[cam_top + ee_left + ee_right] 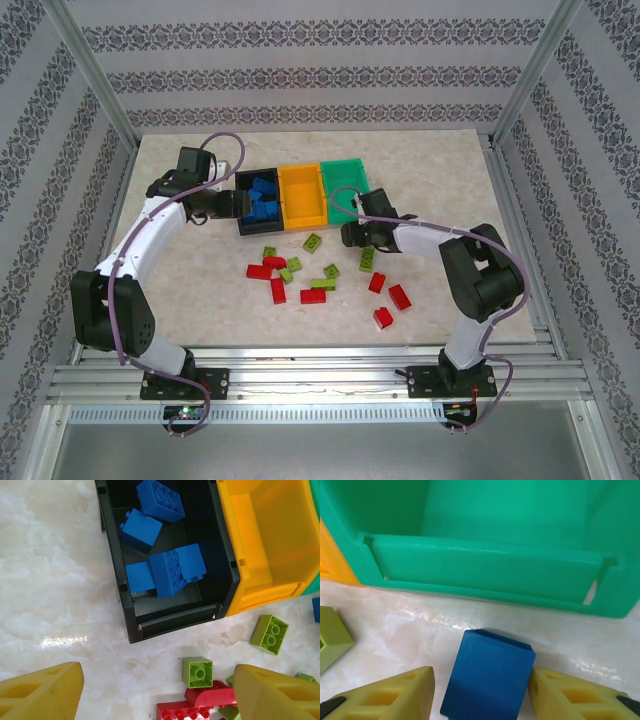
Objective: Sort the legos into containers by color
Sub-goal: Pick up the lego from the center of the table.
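A: Light ok?
B: Top cam bright, even, from overhead. Shadows on table [200, 300] faint, soft.
A: Wrist cams?
B: Left: table nearly blown out, glare streak near-left; black bin [112, 555] dark inside, bricks sharp. Right: sheen streaks on table below green bin [485, 575]; pincer fingers [385, 695] at btm edge slightly soft.
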